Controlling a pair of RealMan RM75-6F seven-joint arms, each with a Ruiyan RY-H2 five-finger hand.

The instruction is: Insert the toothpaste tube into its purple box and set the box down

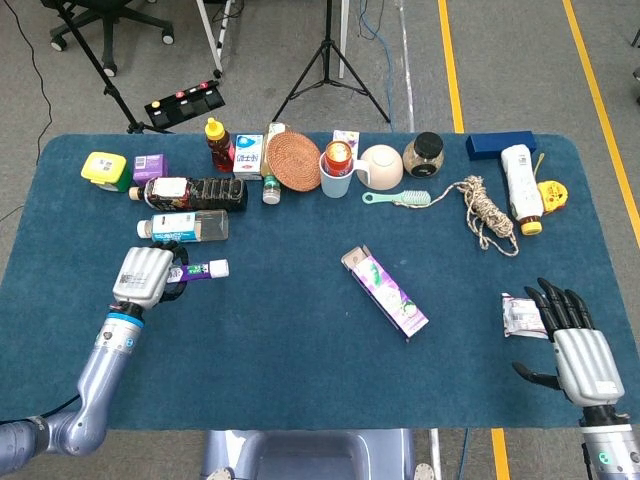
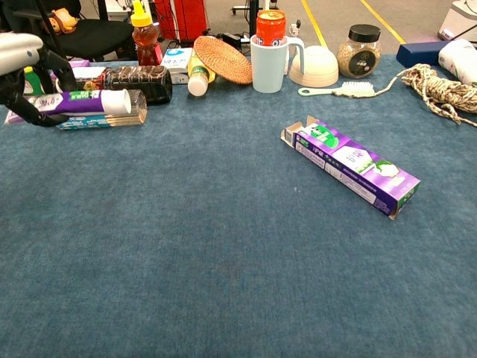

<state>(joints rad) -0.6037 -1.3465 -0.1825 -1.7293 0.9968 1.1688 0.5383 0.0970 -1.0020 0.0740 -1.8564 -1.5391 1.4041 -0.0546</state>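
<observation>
My left hand (image 1: 142, 277) grips the purple and white toothpaste tube (image 1: 201, 269) above the table's left side, its white cap pointing right. In the chest view the left hand (image 2: 21, 71) holds the toothpaste tube (image 2: 82, 101) level at the far left, in front of a clear bottle. The purple box (image 1: 385, 291) lies flat at mid-table, its open flap end toward the far left; in the chest view the purple box (image 2: 350, 163) shows the same way. My right hand (image 1: 572, 340) hovers open at the near right edge, holding nothing, and is absent from the chest view.
A clear bottle (image 1: 184, 227) and a dark bottle (image 1: 195, 193) lie behind the tube. Along the far edge stand a honey bottle (image 1: 219, 144), woven coaster (image 1: 293, 161), cup with a can (image 1: 338, 170) and jar (image 1: 427, 153). Rope (image 1: 486, 212) and a small packet (image 1: 523, 315) lie right.
</observation>
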